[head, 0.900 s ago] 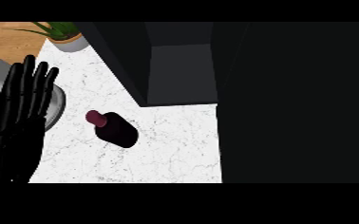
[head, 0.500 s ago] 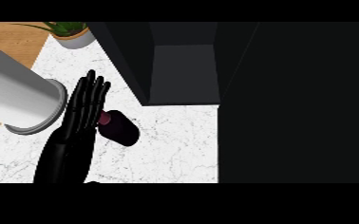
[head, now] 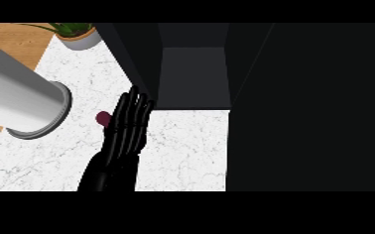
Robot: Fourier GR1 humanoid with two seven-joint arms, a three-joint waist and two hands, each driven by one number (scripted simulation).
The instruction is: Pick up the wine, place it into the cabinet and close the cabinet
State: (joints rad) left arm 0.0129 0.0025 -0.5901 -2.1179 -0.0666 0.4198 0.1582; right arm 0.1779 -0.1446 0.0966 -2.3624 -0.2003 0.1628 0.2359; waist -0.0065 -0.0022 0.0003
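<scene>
On the table, left hand (head: pixel 124 129) — fingers straight, grasping nothing — covers the wine (head: pixel 103 118). Cabinet (head: pixel 192 74) open, ready for it.

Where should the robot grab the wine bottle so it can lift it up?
Probably around the body, just below the neck. Only the wine bottle's dark red top shows, peeking out left of the hand, which covers the rest. The hand's fingers are straight and point toward the open cabinet. Curling them round the body from the right side looks easiest.
</scene>
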